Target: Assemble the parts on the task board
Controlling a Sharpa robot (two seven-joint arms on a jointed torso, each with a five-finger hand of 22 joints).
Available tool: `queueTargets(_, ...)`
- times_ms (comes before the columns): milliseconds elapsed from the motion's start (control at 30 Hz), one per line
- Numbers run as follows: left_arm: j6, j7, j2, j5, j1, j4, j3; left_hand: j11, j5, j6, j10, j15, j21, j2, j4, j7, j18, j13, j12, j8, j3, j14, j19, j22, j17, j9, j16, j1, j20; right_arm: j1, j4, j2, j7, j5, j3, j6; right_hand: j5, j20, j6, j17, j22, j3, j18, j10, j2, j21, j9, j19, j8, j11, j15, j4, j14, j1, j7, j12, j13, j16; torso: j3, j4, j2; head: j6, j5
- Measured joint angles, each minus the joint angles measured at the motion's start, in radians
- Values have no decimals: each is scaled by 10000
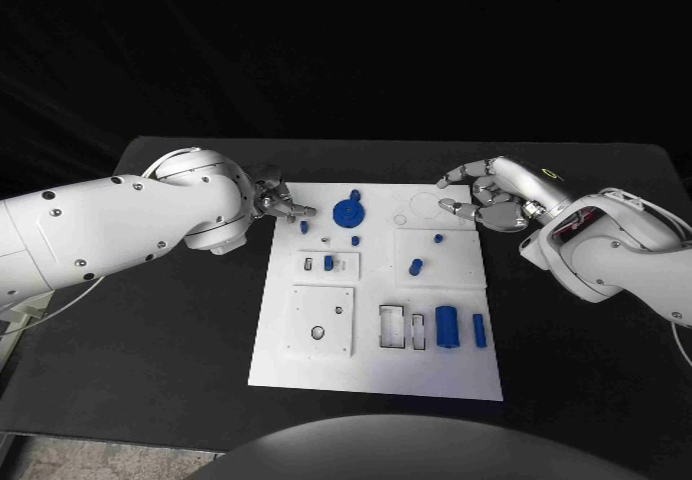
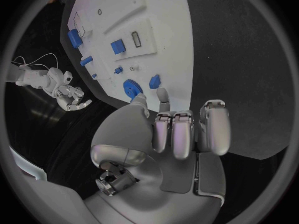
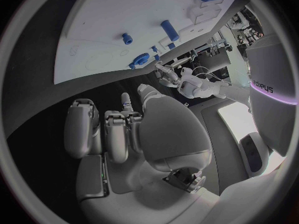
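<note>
Both silver hands hovered at the far corners of the flat white task board (image 1: 378, 375), the left hand (image 1: 274, 203) and the right hand (image 1: 486, 193) each loosely curled and holding nothing. Assembly looked barely begun; the next move probably called for grasping a part. A round blue toothed gear (image 1: 348, 213) sat at the board's far left, just beside the left hand, with small blue pieces scattered nearer

Left hand (image 1: 274, 203) at upper left of the task board (image 1: 433, 372): fingertips plainly visible beyond the white wrist housing, held above the board without contact. Right hand (image 1: 488, 193) at upper right: palm side faces away, fingers curled, seemingly around nothing. Small blue pegs (image 1: 355, 240) near board centre too small to tell shape. Both arms cut off by the picture's side edges.
</note>
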State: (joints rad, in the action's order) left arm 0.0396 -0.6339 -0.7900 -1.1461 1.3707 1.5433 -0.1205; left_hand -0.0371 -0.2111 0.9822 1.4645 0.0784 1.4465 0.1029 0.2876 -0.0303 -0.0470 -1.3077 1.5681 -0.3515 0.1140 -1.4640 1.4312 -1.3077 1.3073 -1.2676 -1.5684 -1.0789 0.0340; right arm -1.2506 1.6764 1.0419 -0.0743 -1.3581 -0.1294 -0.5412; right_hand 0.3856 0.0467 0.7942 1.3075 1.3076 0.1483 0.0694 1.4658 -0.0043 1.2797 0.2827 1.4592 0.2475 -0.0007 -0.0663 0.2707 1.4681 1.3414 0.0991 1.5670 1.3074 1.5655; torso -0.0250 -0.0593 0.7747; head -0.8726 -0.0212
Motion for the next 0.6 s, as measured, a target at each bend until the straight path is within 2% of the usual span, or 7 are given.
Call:
queueTargets(300, -109, 0, 29, 28, -21, -47, -11, 0, -269, 0, 0, 0, -41, 17, -17, 0, -1, 0, 0, 0, 17, 0, -35, 1, 2, -45, 0, -151, 36, 11, -21, -4, 15, 11, 0, 44, 97, 0, 31, 0, -1, 28, 1, 0, -43, 0, -17, 0, 0, 0, 0, -29, 0, 43, -31, 0, -1, 0, 7, -9, 2, 0, 58)
queueTargets(533, -212, -8, 70, 65, -33, -77, -14, 0, -311, 1, 0, 0, -40, -3, -28, 0, -1, 0, 0, 0, 27, 0, -36, 2, 8, -54, 0, -209, 36, 17, -43, -14, 24, 17, 0, 83, 117, 0, 31, -1, -1, 59, 0, 0, -3, 0, -22, 0, 0, 0, 0, -59, 0, 82, -31, 0, 1, 0, 9, -12, 9, 0, 86)
queueTargets(600, -237, -9, 81, 72, -39, -85, -15, 0, -378, 1, 0, 0, -40, 53, -28, 0, 0, 0, 0, 21, 27, 0, -35, 2, 8, -64, 0, -266, 36, 19, -47, -15, 26, 18, 0, 95, 117, 0, 31, -1, -2, 59, 0, 0, -3, 0, -23, 0, 0, 0, 0, -59, 0, 83, -31, 0, 1, 0, 9, -11, 9, 0, 92)
